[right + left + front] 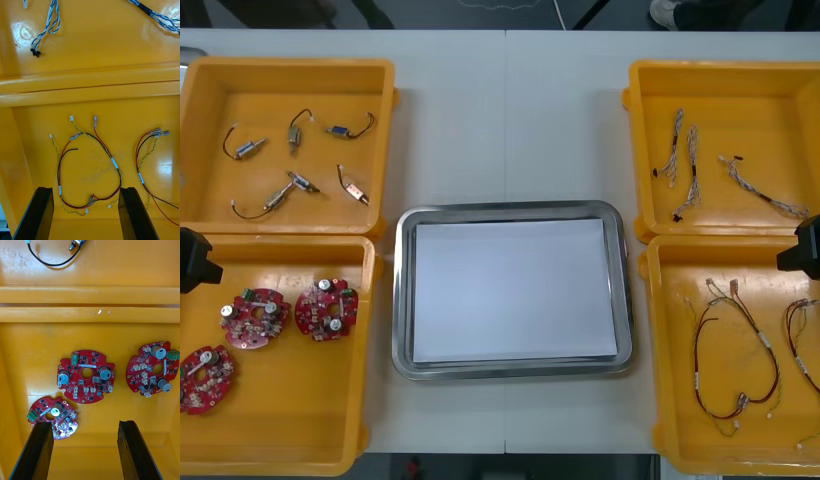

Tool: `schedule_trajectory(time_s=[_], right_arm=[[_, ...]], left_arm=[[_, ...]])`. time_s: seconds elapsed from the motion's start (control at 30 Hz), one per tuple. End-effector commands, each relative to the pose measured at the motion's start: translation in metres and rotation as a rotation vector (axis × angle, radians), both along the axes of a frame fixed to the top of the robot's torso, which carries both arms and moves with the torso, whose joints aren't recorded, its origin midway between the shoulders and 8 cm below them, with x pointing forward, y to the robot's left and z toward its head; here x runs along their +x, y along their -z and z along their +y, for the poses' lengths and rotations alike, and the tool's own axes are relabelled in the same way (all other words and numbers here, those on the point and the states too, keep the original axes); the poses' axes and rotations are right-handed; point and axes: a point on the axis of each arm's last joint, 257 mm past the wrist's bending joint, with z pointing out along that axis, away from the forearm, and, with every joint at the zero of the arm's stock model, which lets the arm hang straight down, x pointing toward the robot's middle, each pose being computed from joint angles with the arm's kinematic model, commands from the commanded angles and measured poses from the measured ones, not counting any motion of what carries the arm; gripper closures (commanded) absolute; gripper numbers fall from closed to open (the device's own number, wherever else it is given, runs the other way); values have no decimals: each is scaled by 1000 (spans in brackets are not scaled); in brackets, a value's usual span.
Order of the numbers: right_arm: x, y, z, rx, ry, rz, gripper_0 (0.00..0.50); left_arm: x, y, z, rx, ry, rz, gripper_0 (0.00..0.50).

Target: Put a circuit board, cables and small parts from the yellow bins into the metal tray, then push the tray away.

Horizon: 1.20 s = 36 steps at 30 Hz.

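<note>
Front view: the tray [402, 300], white inside, sits at the centre of the table [500, 110], between four bins. The upper-left bin [210, 80] holds small metal parts [295, 130] with black leads. The lower-left bin [280, 430] holds three boards [326, 310], two side by side and one nearer the frame's left edge. The upper-right bin [760, 90] holds blue-and-white cables [690, 170]. The lower-right bin [680, 400] holds red, yellow and black cables [735, 360]. The left arm [195, 258] shows black at the left edge over the lower-left bin, and the right arm [802, 248] at the right edge over the lower-right bin.

Right wrist view: the right claw [86, 188] stands wide open and holds nothing. One loop of the red, yellow and black cables lies on the bin floor between its fingers.

Left wrist view: the left claw [84, 423] is also wide open and empty. One of the boards lies partly behind a finger, and the other two lie beyond the fingertips.
</note>
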Motion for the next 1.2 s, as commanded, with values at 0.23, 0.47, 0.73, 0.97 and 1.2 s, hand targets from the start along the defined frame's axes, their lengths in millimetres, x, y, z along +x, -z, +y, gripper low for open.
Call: schedule_trajectory(time_s=[0.23, 0.47, 0.73, 0.97, 1.2], right_arm=[[-3, -9, -17, -23, 38, -8, 0], [-3, -9, -17, -23, 38, -8, 0], [-3, -9, -17, -23, 38, -8, 0], [-4, -5, -17, -15, 42, 2, 0], [-12, -2, -25, -10, 65, 8, 0]], left_arm=[[-4, -4, 10, 68, 81, -3, 0], [-4, -4, 10, 68, 81, -3, 0], [-4, -4, 10, 68, 81, -3, 0], [-4, -4, 10, 68, 81, -3, 0], [-12, 18, -4, 10, 80, 42, 0]])
